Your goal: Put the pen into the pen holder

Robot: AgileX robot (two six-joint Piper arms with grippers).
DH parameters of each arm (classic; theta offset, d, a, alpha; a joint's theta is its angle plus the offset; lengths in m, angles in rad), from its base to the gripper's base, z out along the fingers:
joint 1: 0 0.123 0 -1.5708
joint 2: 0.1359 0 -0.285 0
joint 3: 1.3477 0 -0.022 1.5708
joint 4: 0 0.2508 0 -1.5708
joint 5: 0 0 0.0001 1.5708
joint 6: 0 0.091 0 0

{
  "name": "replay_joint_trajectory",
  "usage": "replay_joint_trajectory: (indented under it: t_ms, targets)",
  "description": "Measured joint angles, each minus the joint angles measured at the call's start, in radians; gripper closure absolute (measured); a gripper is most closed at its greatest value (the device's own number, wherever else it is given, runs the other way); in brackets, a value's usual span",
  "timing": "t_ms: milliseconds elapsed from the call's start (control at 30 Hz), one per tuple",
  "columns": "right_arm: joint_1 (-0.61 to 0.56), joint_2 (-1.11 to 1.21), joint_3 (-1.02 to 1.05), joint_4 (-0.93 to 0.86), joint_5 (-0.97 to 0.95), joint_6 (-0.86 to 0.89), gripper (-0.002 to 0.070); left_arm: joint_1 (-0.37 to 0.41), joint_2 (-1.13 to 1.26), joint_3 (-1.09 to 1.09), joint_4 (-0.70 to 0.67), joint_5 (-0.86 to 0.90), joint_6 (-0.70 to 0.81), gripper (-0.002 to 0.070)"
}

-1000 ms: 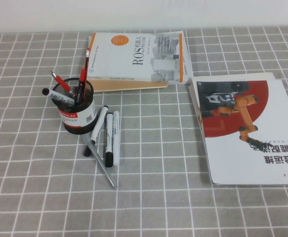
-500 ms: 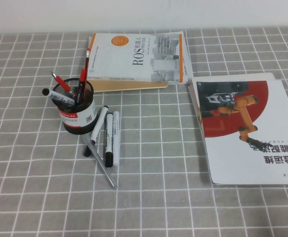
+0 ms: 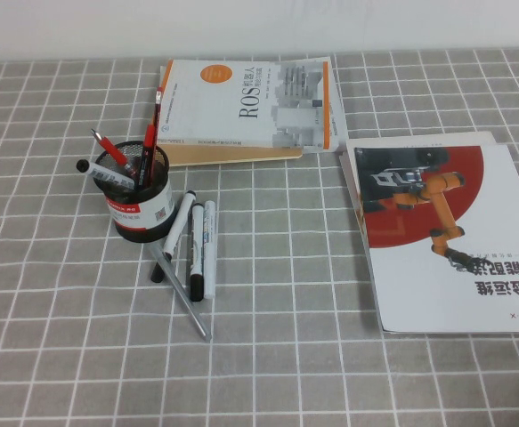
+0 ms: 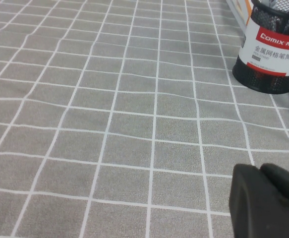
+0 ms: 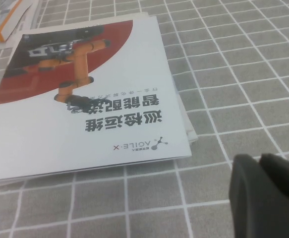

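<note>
Desk (image 3: 330,374): grey cloth with a white grid, holding all items below.

1. Pen holder (image 3: 139,212): round black mesh cup with a white and red label band, upright at about 9 o'clock on the desk. It also shows in the left wrist view (image 4: 270,54), with the label facing the camera.
2. Pen (image 3: 153,120): black barrel, red cap and red tail. It stands inside the pen holder, tail up, leaning toward 12 o'clock.
3. Second red pen (image 3: 108,147) and white marker in the cup (image 3: 101,172): both inside the pen holder, leaning toward 10 o'clock.
4. Loose white markers (image 3: 197,249): three, two with black caps, lying side by side on the desk at 5 o'clock of the pen holder. The nearest one touches or nearly touches its base.
5. Silver-grey pen (image 3: 186,298): lies slantwise, partly over one of the loose white markers.
6. ROS book (image 3: 250,107): flat at 12 o'clock, just behind the pen holder.
7. Brochure (image 3: 446,249): white and red with an orange robot arm printed on it, at 3 o'clock. It also shows in the right wrist view (image 5: 75,109).
8. Left gripper (image 4: 268,203): above bare cloth, apart from the pen holder; closed.
9. Right gripper (image 5: 268,193): above bare cloth beside the brochure's corner; closed.
</note>
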Motion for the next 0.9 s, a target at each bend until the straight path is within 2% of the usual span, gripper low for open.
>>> replay_joint_trajectory:
  t_ms: [900]
  targets:
    - [0.002,0.000,0.000,-0.034,0.002,0.002,0.0689,0.000,0.000,0.000,0.000,0.000,0.000,0.0680]
